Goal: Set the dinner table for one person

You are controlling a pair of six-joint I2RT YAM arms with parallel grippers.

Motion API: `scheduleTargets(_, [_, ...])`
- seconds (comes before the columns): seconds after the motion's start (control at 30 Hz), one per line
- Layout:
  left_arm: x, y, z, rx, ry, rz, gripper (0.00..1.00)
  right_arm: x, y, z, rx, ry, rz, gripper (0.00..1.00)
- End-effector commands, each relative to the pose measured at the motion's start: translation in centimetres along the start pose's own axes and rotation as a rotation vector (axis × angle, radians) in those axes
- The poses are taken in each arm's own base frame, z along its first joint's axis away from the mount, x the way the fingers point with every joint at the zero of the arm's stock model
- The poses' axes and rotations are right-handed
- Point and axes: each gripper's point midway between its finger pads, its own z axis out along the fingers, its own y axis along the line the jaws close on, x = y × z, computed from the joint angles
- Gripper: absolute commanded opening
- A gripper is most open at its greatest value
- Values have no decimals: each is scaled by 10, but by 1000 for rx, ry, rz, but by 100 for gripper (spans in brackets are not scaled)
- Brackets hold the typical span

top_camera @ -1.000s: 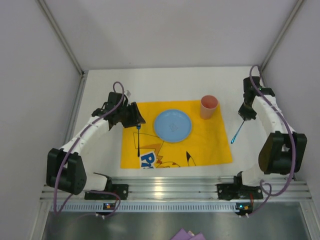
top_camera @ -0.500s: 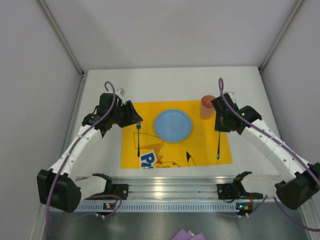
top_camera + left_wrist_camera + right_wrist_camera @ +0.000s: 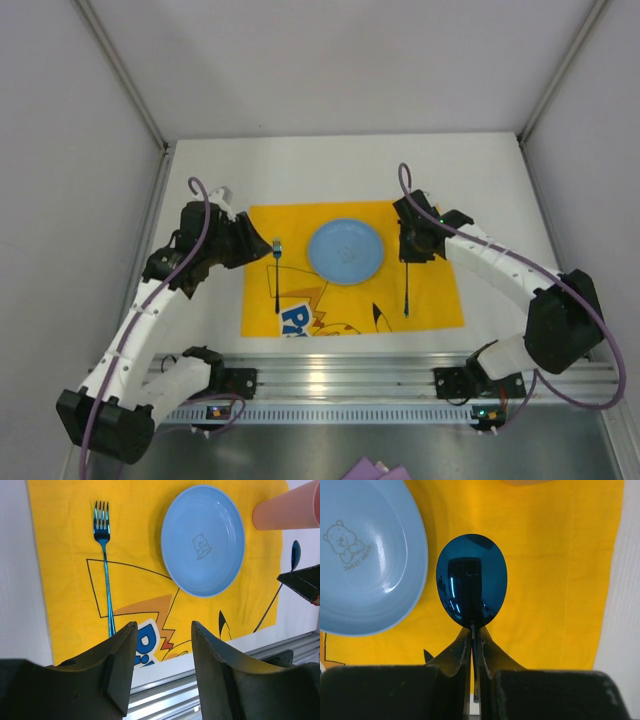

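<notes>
A yellow cartoon placemat (image 3: 330,305) lies on the white dinner table (image 3: 330,165). On it are a blue plate (image 3: 346,250) and, to its left, a blue fork (image 3: 277,278). My right gripper (image 3: 408,256) is shut on a dark blue spoon (image 3: 407,295) just right of the plate, handle pointing towards me. In the right wrist view the spoon's bowl (image 3: 471,577) sticks out past the shut gripper (image 3: 474,632), above the mat. My left gripper (image 3: 258,245) is open and empty left of the fork; its wrist view shows the fork (image 3: 105,570), the plate (image 3: 202,540) and the open gripper (image 3: 162,630).
A pink cup (image 3: 287,512) stands at the mat's far right corner, hidden under my right arm in the top view. An aluminium rail (image 3: 340,378) runs along the near edge. Grey walls (image 3: 60,150) close in the left, right and back.
My right arm swung left with the spoon, from the table's right side to over the mat beside the plate. My left gripper drew back left, away from the fork.
</notes>
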Motion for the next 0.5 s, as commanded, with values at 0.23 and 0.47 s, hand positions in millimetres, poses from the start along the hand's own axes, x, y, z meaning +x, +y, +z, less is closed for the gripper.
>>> scheduleTargets(0.23, [-1,11,-8,-52,-32,-10,52,-31,29,21,-32,-45,-58,0])
scheduleTargets(0.47, [-6,9,-1,-51,-31,-6,52,-37,31,19,-29,-56,-56,40])
